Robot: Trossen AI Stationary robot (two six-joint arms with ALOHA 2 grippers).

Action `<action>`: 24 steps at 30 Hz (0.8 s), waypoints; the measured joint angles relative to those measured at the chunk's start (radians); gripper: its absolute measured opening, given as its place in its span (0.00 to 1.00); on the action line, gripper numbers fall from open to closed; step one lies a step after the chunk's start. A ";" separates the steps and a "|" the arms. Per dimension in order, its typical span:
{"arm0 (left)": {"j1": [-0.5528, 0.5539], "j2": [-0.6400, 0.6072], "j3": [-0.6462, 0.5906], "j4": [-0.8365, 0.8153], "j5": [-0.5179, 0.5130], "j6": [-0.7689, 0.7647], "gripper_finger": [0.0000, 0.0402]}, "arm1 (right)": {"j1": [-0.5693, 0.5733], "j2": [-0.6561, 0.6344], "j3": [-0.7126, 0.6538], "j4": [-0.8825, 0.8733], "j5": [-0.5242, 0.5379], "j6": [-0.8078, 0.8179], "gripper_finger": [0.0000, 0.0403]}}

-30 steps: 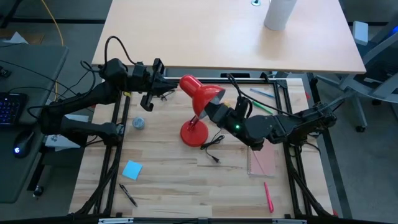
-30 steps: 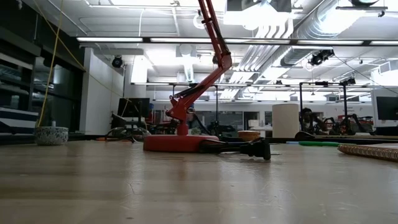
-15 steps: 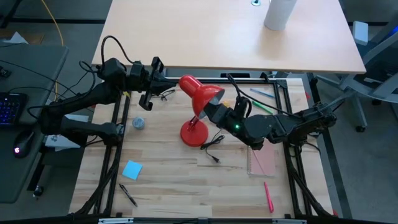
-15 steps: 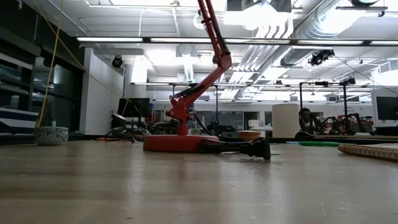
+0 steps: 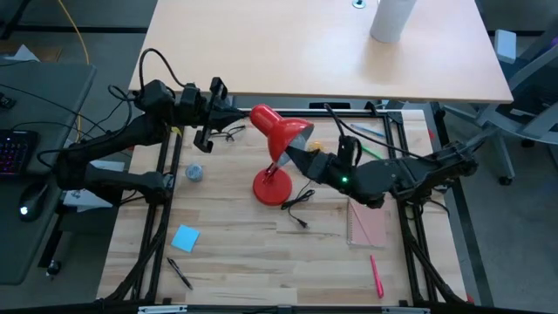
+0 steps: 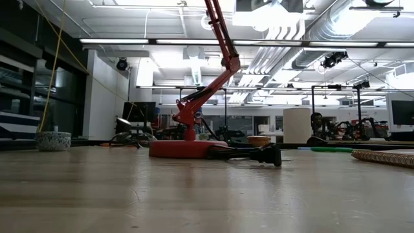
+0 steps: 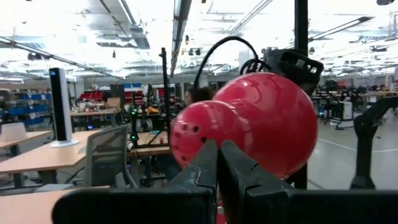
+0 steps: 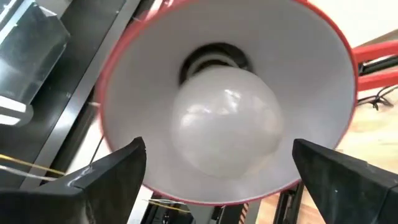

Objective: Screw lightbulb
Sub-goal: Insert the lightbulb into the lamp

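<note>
You have 1 lightbulb [image 8: 225, 127] here, and it sits in the socket inside the white-lined shade of the 1 red lamp [image 5: 277, 139], its round end facing out of the shade's mouth. Your right gripper [image 8: 217, 165] is just in front of that mouth with its 2 fingers [image 8: 112, 168] spread wide, 1 on each side of the bulb and clear of the glass, holding nothing. In the high view that gripper [image 5: 294, 153] sits just under the shade's rim, with the right arm reaching in from the desk's right side.

Your left gripper [image 7: 217, 163] has its 2 fingers pressed together with nothing between them, and the tips rest right at the back of the red shade [image 7: 249, 124]. From above it [image 5: 234, 120] is at the shade's left end.

The lamp's round base [image 5: 271, 187] stands on the wooden desk [image 5: 235, 262], with its black cord [image 5: 299, 205] trailing beside it. Also on the desk you can count 1 blue sticky note [image 5: 184, 237], 1 black pen [image 5: 180, 273], 1 red pen [image 5: 377, 276], 1 notebook [image 5: 366, 225] and 1 small grey bowl [image 5: 194, 173]
</note>
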 joint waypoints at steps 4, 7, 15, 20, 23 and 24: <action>0.039 -0.017 0.000 -0.001 0.000 0.000 0.00 | 0.020 -0.023 0.000 -0.011 0.008 -0.040 0.98; 0.080 -0.039 0.000 0.000 -0.001 -0.002 0.00 | 0.034 -0.036 0.000 -0.037 0.009 -0.069 0.98; 0.139 -0.088 0.000 -0.002 0.001 -0.149 0.00 | 0.111 -0.093 0.000 -0.099 0.004 -0.300 0.98; 0.132 -0.094 0.000 -0.036 0.006 -0.246 0.00 | 0.174 -0.134 0.000 -0.212 0.048 -0.593 0.98; 0.120 -0.093 0.000 -0.096 0.005 -0.285 0.00 | 0.190 -0.150 0.000 -0.320 0.032 -0.728 0.98; 0.115 -0.092 0.000 -0.112 0.002 -0.295 0.00 | 0.193 -0.154 0.000 -0.354 0.028 -0.746 0.98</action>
